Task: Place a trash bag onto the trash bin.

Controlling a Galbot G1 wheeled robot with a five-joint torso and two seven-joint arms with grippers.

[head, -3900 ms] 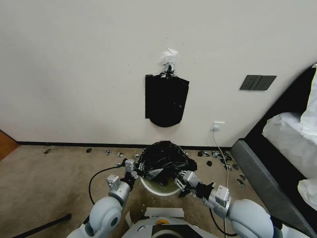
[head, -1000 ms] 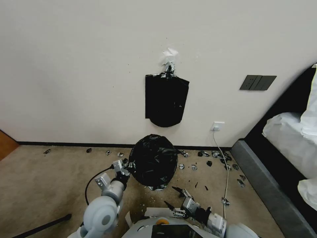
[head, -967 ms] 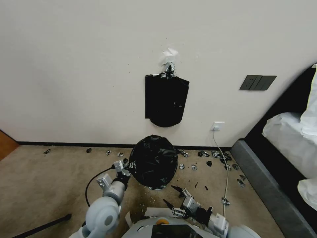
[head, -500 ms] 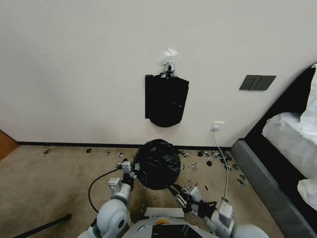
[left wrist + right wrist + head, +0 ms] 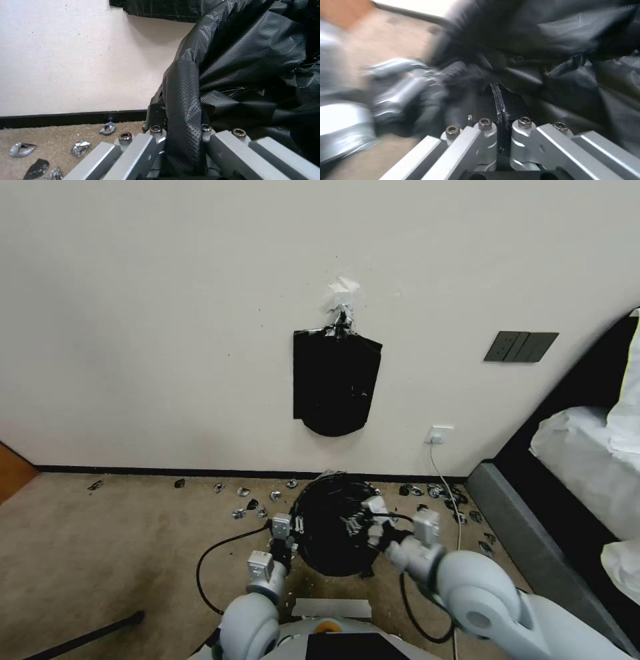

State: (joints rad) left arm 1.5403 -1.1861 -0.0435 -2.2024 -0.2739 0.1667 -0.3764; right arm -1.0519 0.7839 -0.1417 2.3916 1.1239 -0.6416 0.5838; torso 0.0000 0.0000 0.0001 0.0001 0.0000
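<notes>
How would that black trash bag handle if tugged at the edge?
Probably floppy: the trash bag bunches into pleats where the left end effector pinches it. Likely light, since one fold holds it up. Its glossy, thin film may slip or tear.

A flat black pack of bags (image 5: 335, 383) with a rounded lower edge is fixed to the cream wall (image 5: 153, 327) by a crumpled strip of tape (image 5: 341, 300). A dark switch panel (image 5: 521, 347) is mounted further right, and a white socket (image 5: 439, 434) is set low on the wall, with a white cable (image 5: 451, 493) hanging from it to the beige carpet (image 5: 100, 553). Small foil and black scraps (image 5: 247, 503) are scattered along the black skirting (image 5: 153, 471). A dark bed frame (image 5: 533, 547) with white bedding (image 5: 587, 453) is seen at the right.
</notes>
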